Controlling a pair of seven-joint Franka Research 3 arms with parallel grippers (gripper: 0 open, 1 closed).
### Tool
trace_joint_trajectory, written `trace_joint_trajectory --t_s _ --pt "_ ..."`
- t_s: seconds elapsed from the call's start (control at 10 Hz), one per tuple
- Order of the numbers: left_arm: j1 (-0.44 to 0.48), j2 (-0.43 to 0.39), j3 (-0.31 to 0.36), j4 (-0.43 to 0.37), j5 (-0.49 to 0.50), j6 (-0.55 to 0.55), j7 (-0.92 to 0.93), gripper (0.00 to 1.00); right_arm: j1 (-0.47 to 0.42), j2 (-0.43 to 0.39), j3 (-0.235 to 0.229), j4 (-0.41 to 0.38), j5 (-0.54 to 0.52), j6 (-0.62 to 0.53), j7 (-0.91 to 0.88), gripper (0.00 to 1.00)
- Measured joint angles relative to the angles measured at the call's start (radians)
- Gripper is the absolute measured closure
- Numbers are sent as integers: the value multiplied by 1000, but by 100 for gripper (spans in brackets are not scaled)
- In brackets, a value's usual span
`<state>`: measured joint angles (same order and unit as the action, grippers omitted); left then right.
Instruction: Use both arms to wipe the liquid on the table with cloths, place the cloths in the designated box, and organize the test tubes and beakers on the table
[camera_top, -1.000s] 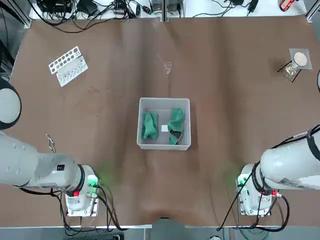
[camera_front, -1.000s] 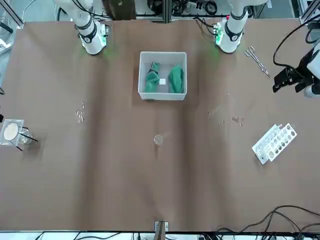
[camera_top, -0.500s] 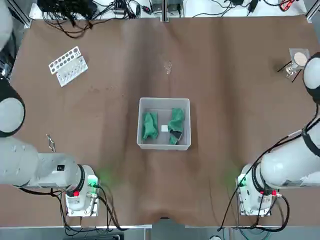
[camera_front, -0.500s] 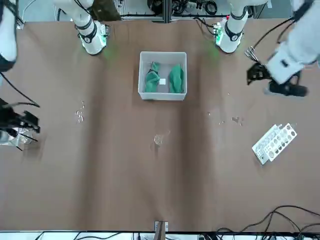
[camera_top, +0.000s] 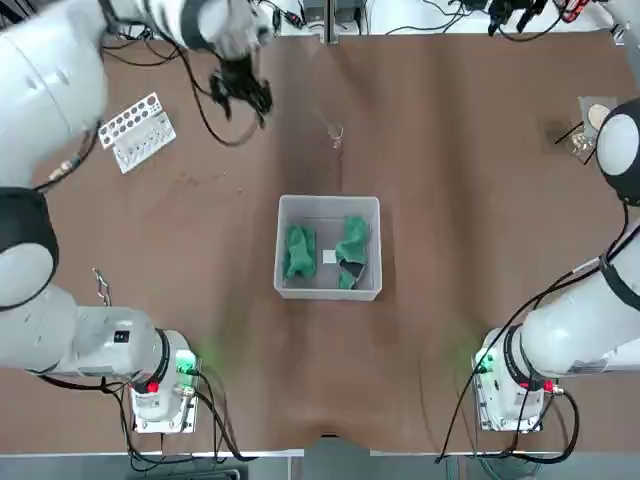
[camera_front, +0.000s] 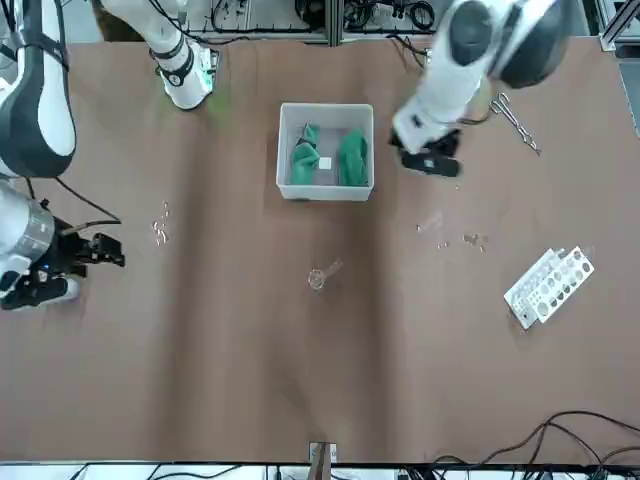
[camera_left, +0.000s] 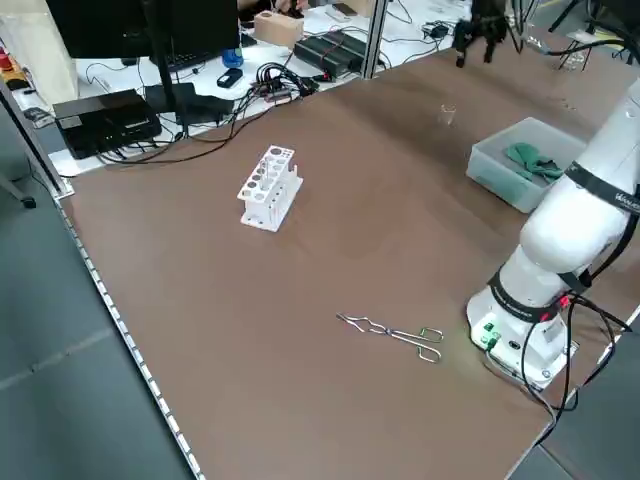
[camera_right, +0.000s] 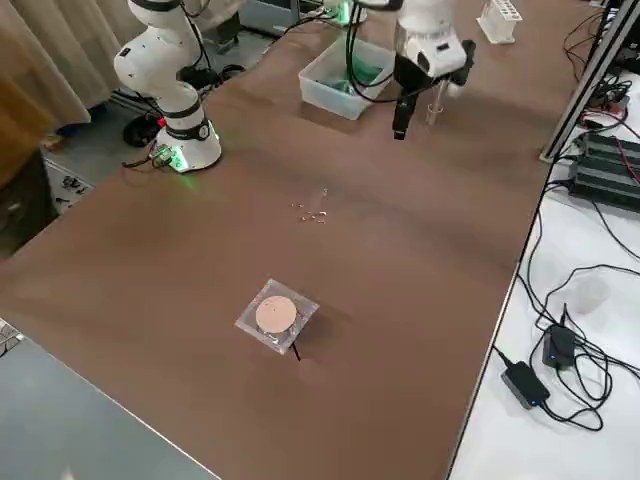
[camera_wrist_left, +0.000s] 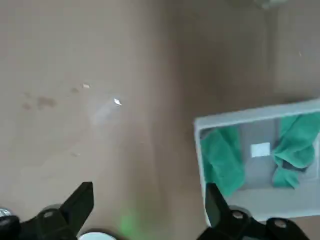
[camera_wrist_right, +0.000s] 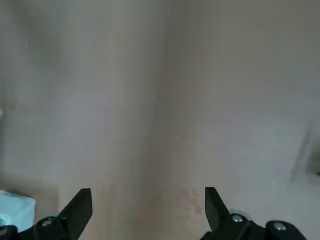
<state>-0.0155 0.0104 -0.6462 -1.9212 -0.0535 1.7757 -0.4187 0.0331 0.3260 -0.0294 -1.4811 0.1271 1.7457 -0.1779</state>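
Left gripper (camera_top: 243, 95) hangs open and empty over the table (camera_top: 450, 200), near its far edge. Right gripper (camera_front: 85, 262) is open too, to the right of the box. Both green cloths (camera_top: 299, 250) lie in the box (camera_top: 329, 204).

Both arms (camera_top: 60, 70) are white with dark joint bands, black cables, seemingly green-lit bases.

No text, brand or number can be read anywhere. The small white square (camera_top: 329, 258) in the box (camera_top: 328, 204) bears no legible mark, and the hole rack (camera_top: 137, 131) shows none either.
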Motion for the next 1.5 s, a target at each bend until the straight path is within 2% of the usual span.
trace_joint_trajectory --t_s 0.2,0.3,0.6,0.8,1.0,1.1,1.4,1.5 --pt "-2 53 -131 -125 -16 164 -80 1 49 -5 7 -79 15 53 78 0" --pt "-12 110 -170 -151 -16 233 -118 1 110 -18 10 -105 15 58 176 0" --pt "-95 309 -182 -157 90 323 -231 1 350 -71 15 -175 13 69 538 0" --pt "-122 438 -181 -158 236 402 -333 1 503 -88 16 -234 -26 124 787 0" --pt "-120 572 -178 -155 400 453 -437 1 661 -87 18 -306 -124 188 1025 0" --pt "-118 611 -177 -151 434 460 -457 1 705 -86 17 -345 -140 230 1080 0" --pt "-131 625 -180 -154 441 457 -459 5 702 -87 -4 -370 -165 270 1095 0" --pt "-141 625 -180 -164 441 455 -469 12 693 -87 -8 -370 -169 274 1095 0"
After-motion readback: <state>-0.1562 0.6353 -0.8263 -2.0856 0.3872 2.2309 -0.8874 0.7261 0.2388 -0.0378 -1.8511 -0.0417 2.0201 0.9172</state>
